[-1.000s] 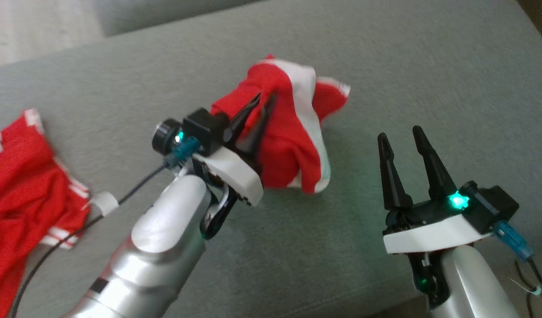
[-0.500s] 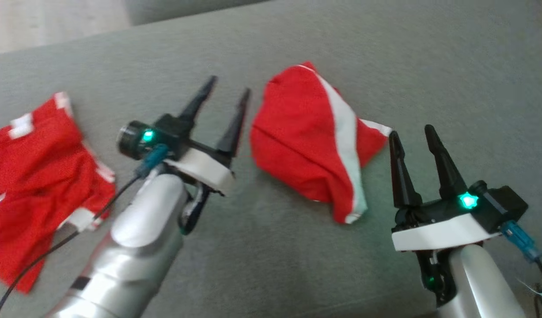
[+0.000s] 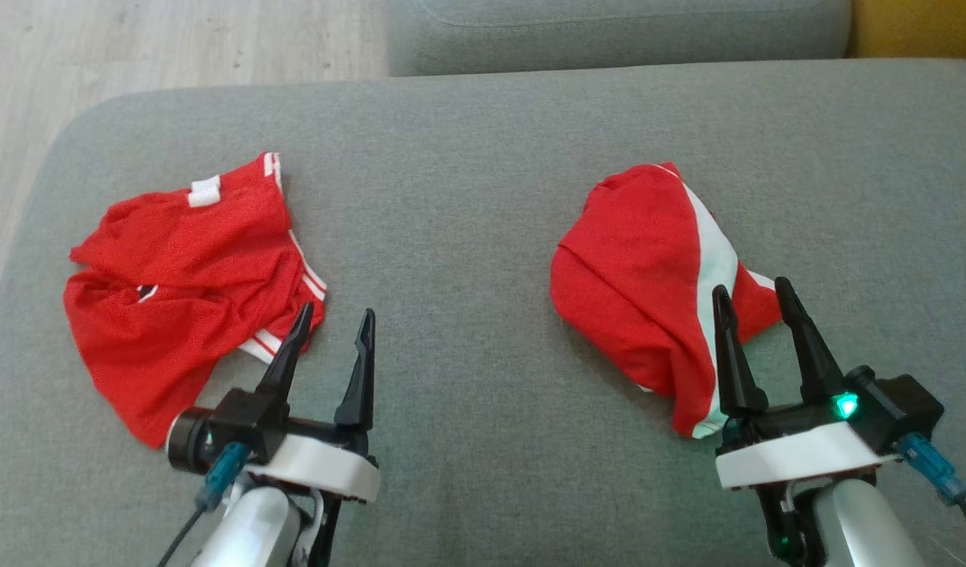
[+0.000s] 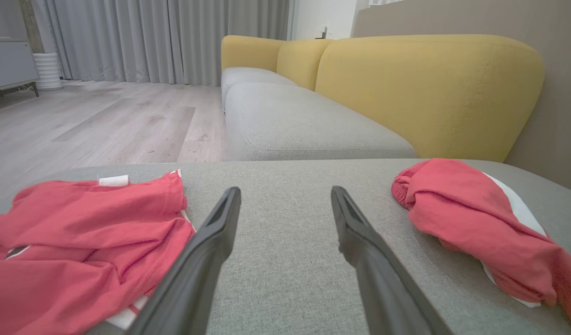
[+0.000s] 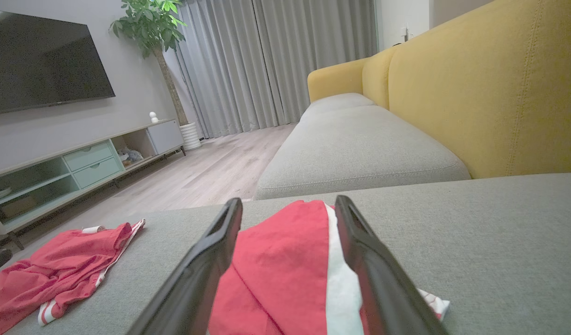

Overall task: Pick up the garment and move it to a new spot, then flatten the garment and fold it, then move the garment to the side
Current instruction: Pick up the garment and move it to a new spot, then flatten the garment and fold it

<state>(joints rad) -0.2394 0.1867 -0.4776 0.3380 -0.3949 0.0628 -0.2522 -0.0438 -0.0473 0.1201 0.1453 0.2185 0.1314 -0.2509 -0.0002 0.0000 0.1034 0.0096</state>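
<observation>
A red garment with a white stripe (image 3: 640,291) lies bunched on the grey cushion (image 3: 483,197), right of centre; it also shows at the right of the left wrist view (image 4: 462,209). My right gripper (image 3: 751,287) is open, its fingers over the garment's near edge; in the right wrist view the garment (image 5: 276,260) lies between and below the open fingers (image 5: 289,201). My left gripper (image 3: 334,315) stands open and holds nothing, over bare cushion (image 4: 286,190). Its left fingertip is close to a second crumpled red garment (image 3: 175,283).
The second red garment (image 4: 80,232) with white trim lies near the cushion's left end. A yellow sofa back (image 4: 429,83) rises behind another grey seat cushion (image 5: 359,153). Wooden floor (image 3: 136,47) lies beyond the left edge. A TV stand (image 5: 80,163) stands far off.
My left gripper opened, let go of the striped garment and drew back toward me. The garment now rests on the cushion. The head camera has also shifted.
</observation>
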